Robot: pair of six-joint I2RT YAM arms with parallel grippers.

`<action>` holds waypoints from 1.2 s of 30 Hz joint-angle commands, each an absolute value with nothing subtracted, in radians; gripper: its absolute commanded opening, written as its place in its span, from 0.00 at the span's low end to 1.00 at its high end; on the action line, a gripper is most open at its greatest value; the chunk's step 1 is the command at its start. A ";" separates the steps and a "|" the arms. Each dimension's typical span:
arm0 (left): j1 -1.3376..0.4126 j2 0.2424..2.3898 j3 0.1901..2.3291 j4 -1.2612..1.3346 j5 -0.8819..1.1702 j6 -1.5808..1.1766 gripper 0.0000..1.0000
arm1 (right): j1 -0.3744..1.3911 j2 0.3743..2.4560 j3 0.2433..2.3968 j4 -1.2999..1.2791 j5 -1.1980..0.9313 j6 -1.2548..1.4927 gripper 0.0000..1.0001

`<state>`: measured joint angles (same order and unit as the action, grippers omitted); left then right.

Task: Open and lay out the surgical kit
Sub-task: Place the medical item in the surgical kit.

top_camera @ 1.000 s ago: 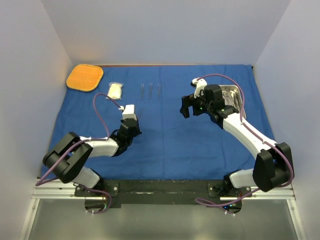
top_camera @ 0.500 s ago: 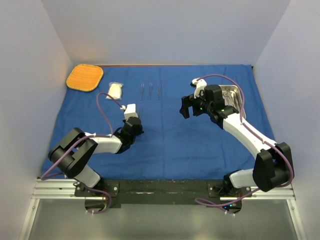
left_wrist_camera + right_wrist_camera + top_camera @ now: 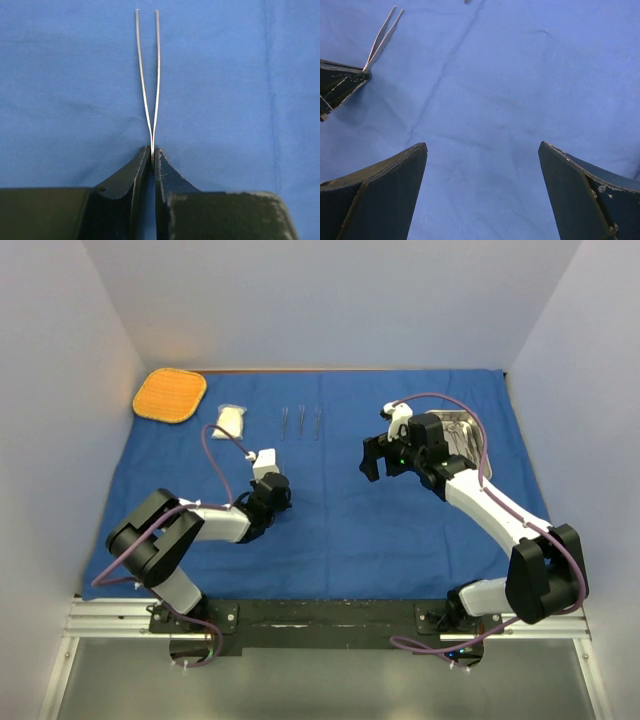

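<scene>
I see the cloth (image 3: 60, 100) as a matt blue weave, faintly creased. The forceps (image 3: 148, 75) are thin bright metal. The fingers (image 3: 127, 175) of my left tool (image 3: 152, 155) look like scuffed matt black plastic; the tray (image 3: 468, 422) gleams like steel.

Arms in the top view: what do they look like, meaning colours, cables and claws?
The left arm and right arm have white links, black joints and a looping purple cable each. The left claw and right claw are black, with scuffed, paint-chipped fingers.
</scene>
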<state>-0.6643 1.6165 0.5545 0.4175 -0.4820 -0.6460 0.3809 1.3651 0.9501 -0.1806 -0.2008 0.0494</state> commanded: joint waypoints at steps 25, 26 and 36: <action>-0.681 1.608 0.607 0.299 -0.485 -0.620 0.12 | 0.377 1.316 0.937 -0.135 -0.195 0.023 0.99; -0.681 1.603 0.609 0.295 -0.486 -0.618 0.15 | 0.377 1.316 0.939 -0.133 -0.195 0.023 0.99; -0.684 1.459 0.667 0.221 -0.494 -0.560 0.61 | 0.350 1.339 0.980 -0.156 -0.144 0.063 0.99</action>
<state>-0.6773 1.5566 0.6025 0.2497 -0.4736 -0.6029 0.3702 1.3521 0.9421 -0.1707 -0.1970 0.0441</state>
